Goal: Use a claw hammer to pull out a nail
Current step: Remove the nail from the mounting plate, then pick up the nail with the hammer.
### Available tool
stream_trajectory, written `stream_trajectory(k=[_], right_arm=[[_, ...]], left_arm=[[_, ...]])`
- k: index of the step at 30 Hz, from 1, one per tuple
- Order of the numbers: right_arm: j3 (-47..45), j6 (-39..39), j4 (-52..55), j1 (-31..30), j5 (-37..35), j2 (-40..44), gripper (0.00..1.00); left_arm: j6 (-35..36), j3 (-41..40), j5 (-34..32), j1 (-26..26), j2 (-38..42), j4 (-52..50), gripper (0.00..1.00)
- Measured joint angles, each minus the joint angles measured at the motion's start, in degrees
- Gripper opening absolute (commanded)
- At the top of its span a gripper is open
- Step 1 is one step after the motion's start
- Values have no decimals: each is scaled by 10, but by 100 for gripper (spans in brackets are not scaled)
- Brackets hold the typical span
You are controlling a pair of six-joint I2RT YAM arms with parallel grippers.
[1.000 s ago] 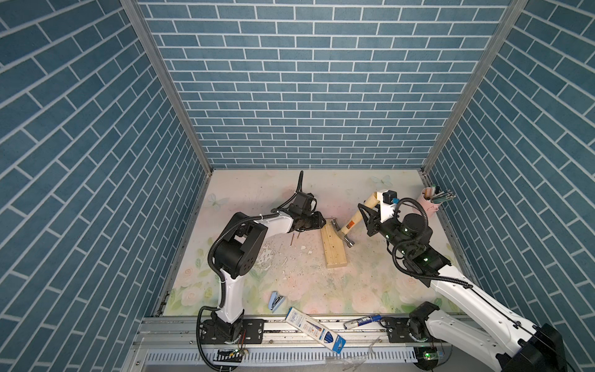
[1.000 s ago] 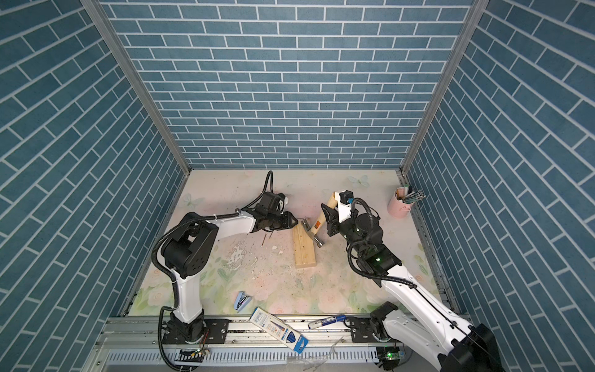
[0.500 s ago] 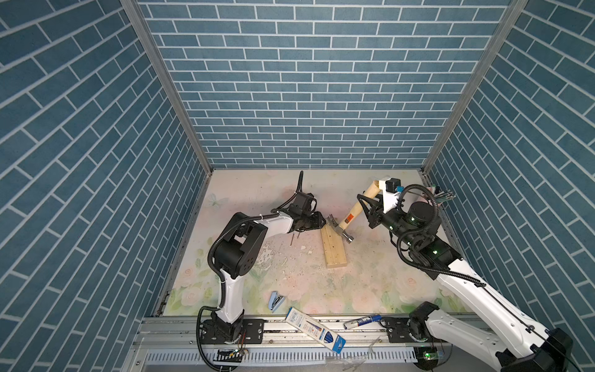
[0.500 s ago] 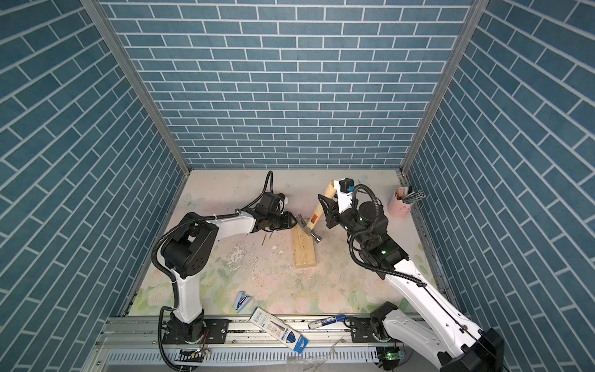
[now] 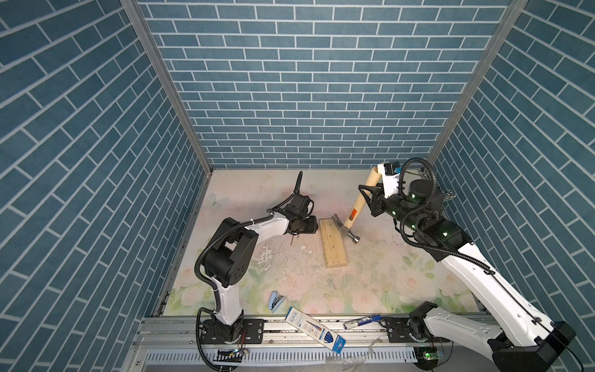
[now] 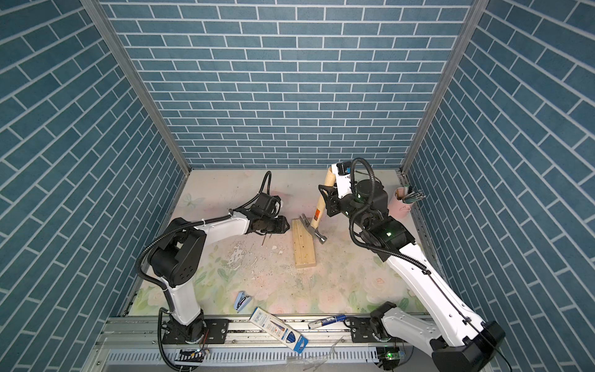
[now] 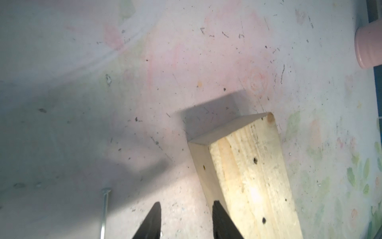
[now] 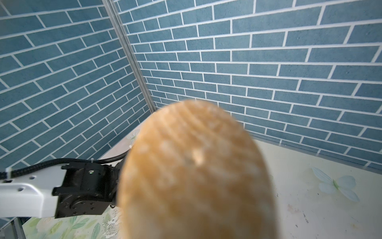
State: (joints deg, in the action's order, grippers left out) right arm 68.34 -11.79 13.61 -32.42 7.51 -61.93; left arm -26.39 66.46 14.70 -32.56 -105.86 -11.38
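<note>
Two top views give the whole layout. The claw hammer (image 5: pixel 355 206) is up in the right hand (image 5: pixel 370 199), handle tilted w/ its butt high toward the back wall and the steel head low at the far end of the wood block (image 5: pixel 333 246). The claw sits over the block's far corner and the striking face hangs past the edge over the surface (image 5: pixel 370 273); can't tell if the claw touches the wood. The right hand is clamped tight on the upper handle, above the orange label. The right wrist view adds only the blurred handle butt filling the frame, w/ the left arm behind it; the hand's own fingers are out of frame there.

The left wrist view gives the close detail. The left hand (image 7: pixel 187 222) has its fingers partly apart w/ nothing btwn them, and one fingertip (image 7: pixel 220 219) is right by the block's long side, contact unclear. Several small holes dot the block's top. A loose nail (image 7: pixel 104 207) lies flat on the surface just beside the other fingertip. A pink cup (image 7: pixel 369 45) shows at the frame edge; in a top view the cup (image 6: pixel 399 207) stands by the right wall. By the front rail are a blue stapler (image 5: pixel 276 301), a pen box (image 5: pixel 314 331) and a marker (image 5: pixel 362 321).
</note>
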Motion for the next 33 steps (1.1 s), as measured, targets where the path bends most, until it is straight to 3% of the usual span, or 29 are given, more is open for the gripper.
stream_trajectory(k=[9, 16, 28, 33], right_arm=[[91, -25, 72, 63, 82, -86, 0], [101, -84, 64, 138, 182, -139, 0], [56, -264, -134, 255, 362, -246, 0], [45, -287, -174, 271, 399, -283, 0]], left_arm=[[72, -50, -17, 0, 104, -17, 43], [119, -79, -32, 0, 181, -19, 44], [164, -124, -34, -2, 247, -14, 45], [182, -147, -33, -9, 283, -2, 46]])
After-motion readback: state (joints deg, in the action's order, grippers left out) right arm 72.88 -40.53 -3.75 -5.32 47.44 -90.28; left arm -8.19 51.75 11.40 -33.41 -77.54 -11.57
